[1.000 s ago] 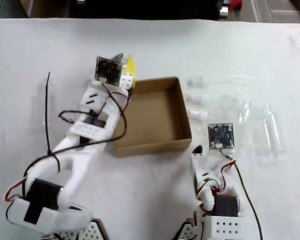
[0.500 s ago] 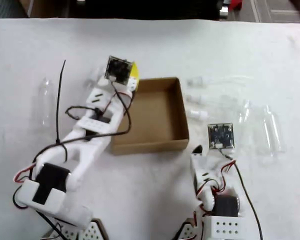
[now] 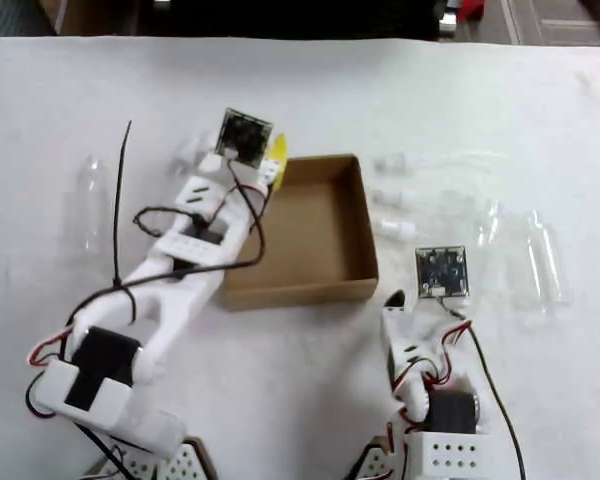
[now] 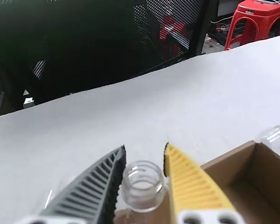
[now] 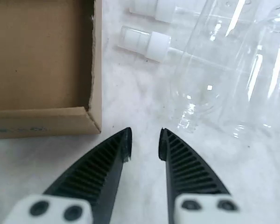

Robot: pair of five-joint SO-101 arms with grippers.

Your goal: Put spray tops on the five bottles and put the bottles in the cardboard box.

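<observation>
**Operator:** Where does the bottle stand?

**Coach:** The clear plastic bottle (image 4: 142,189) with the open threaded neck is roughly upright in your left gripper (image 4: 144,156). The grey and yellow fingers are closed on it just under the threads. It has no spray top, and it is just inside the far left corner of the shallow brown cardboard box (image 3: 300,291). I can't tell whether its base touches the box floor.

**Operator:** So I drop it in?

**Coach:** I wouldn't. A bare bottle in the box only has to be fished out again. Hold it neck up, with the threads clear above the fingers, and bring it where your other arm can reach it.

**Operator:** And the right side?

**Coach:** Your right gripper (image 5: 144,140) is parted a little and holds nothing. It is low over the table by the box's near right corner. The white spray tops (image 5: 147,43) lie just beyond it, beside the other clear bottles (image 5: 224,65). Take one top by its white collar and line its tube up with the neck before you lower it. I'd expect the clamped bottle to tilt if you press off-centre, so seat the top gently.
</observation>
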